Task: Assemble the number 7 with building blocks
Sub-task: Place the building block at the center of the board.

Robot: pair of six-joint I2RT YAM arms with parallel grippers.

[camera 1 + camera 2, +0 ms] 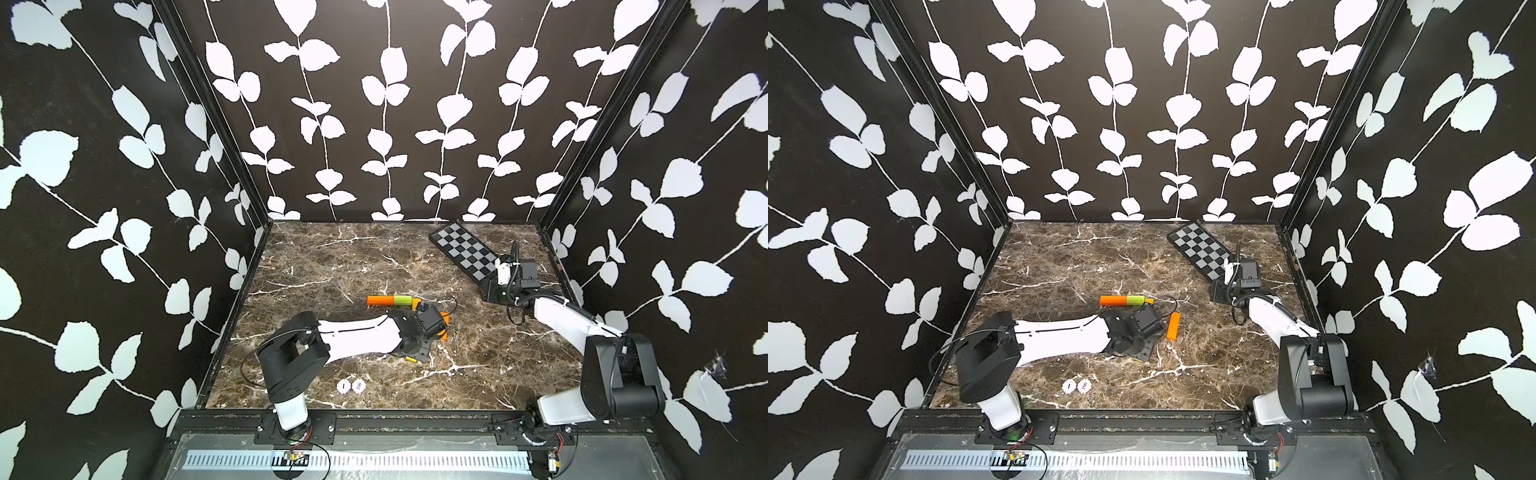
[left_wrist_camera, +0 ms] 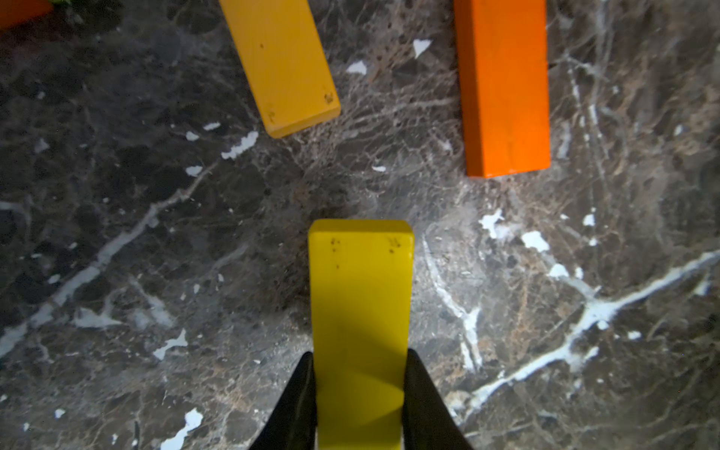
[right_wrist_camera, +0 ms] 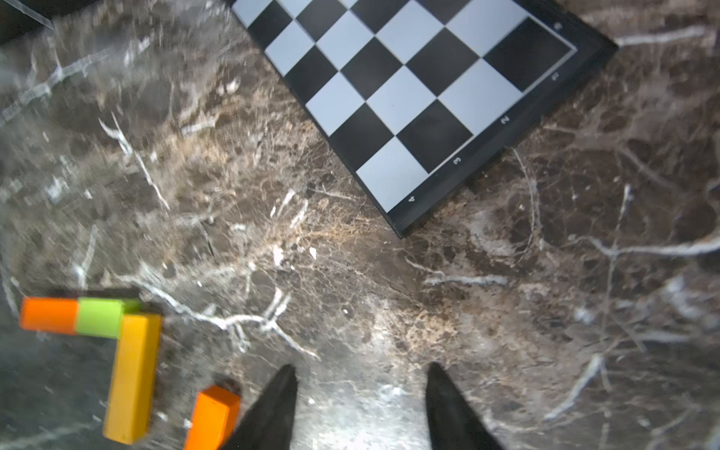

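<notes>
- Well, the left gripper [image 2: 360, 358] is pinching a bright yellow bar [image 2: 360, 288] by its long sides in the left wrist view; the bar's near end is running off the frame; whether it is touching the marble table [image 2: 156, 241] is not showing; in both top views the arm's own wrist is covering the fingers and most of the bar.
- Two white tokens [image 1: 350, 386] are lying side by side near the table's front; their markings are too small to read.
- The number 7 [image 3: 124, 323] is standing part-built at mid-table: an orange bar [image 3: 48, 315] and a green bar [image 3: 100, 317] are lying end to end as the top stroke; a second yellow bar [image 3: 134, 370] is running down from the green end; in a top view the left wrist is hiding most of that bar.
- A loose orange bar [image 1: 1173, 326] is lying just right of the left wrist, apart from the figure.
- The checkerboard [image 3: 409, 89] is sitting at the far right; digits 4, 3 and 2 are reading along its border; a further mark is too blurred.
- The right gripper [image 3: 360, 370] is hovering beside the board, fingers apart, bare marble between them.
</notes>
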